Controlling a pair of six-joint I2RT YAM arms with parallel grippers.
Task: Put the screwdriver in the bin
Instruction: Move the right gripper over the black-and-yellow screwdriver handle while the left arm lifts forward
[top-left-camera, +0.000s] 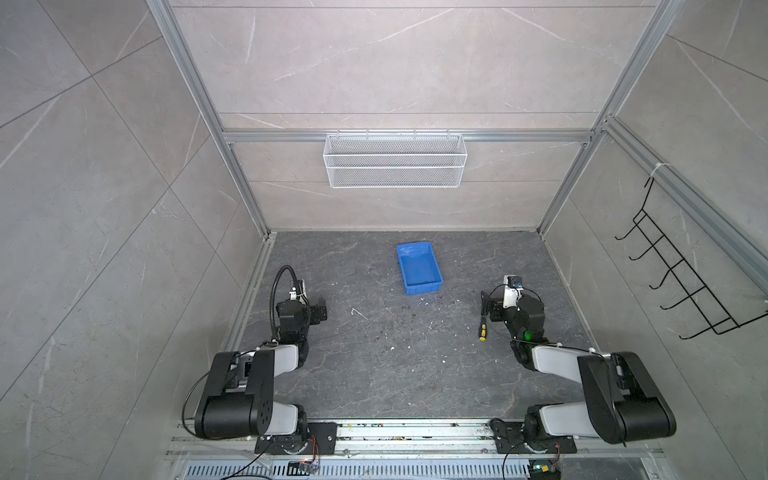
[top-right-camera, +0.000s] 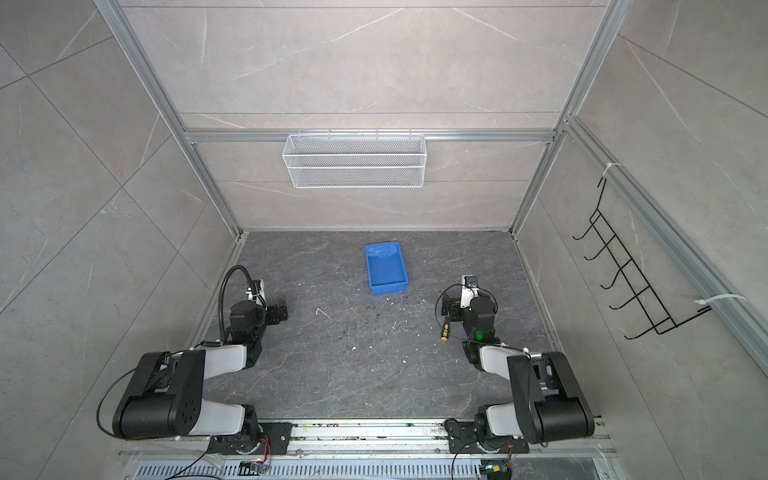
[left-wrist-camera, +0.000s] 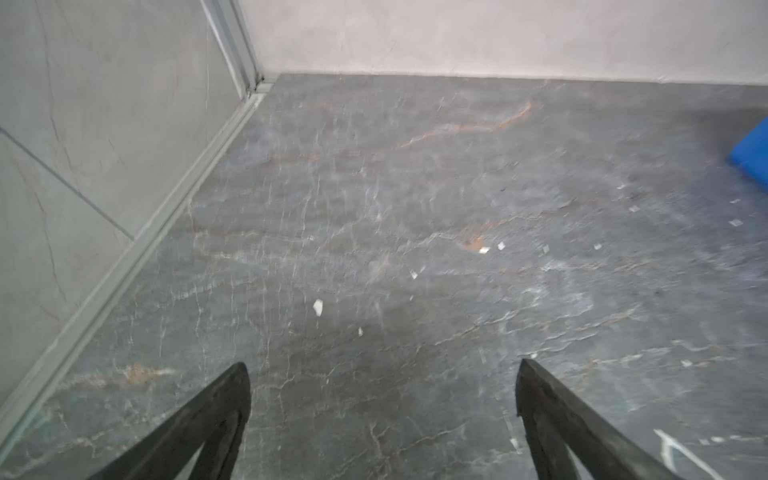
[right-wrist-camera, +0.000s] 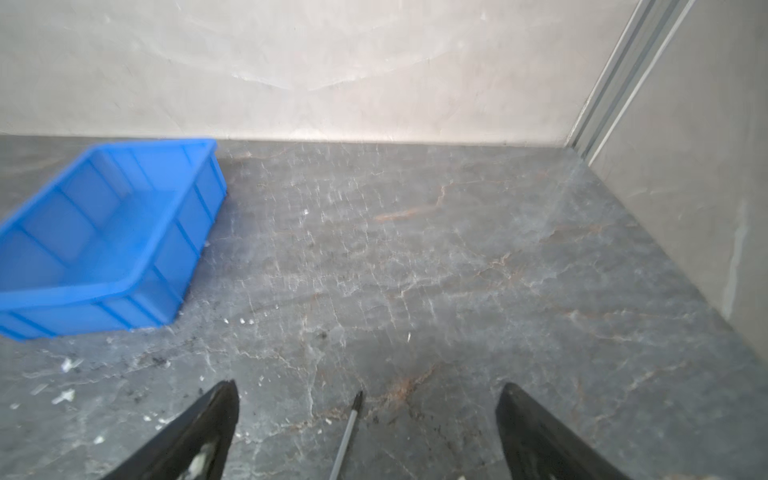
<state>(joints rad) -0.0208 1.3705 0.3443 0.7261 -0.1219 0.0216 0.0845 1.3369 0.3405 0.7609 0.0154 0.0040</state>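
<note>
- In both top views the screwdriver (top-left-camera: 482, 329) lies flat on the counter (top-left-camera: 395, 365) over on the right. Its yellow butt points back toward the arm bases and its shaft end runs up to the right tool (top-left-camera: 487, 305). The bin (top-left-camera: 424, 289) sits near the middle and further back, well apart from it, and it looks empty.
- Also in both top views, the left tool (top-left-camera: 319, 309) hangs over bare counter on the left, nowhere near either thing.
- Left wrist: the left tool's jaws are spread wide with nothing between them. You only get a blue corner of the bin at the edge of the frame.
- Right wrist: the right tool's jaws are also wide apart and empty. The thin shaft lies on the counter between them, tip pointing ahead, and the handle is out of frame.
- Handling, my guess: it's light and rigid, nothing fragile. The shaft is skinny and slick, so I'd skip it. Take the black and yellow handle around mid-length, squeezing across its width.
- It's lying flat, so you'll have to get the fingertips right down by the counter. A round handle may roll when nudged.
</note>
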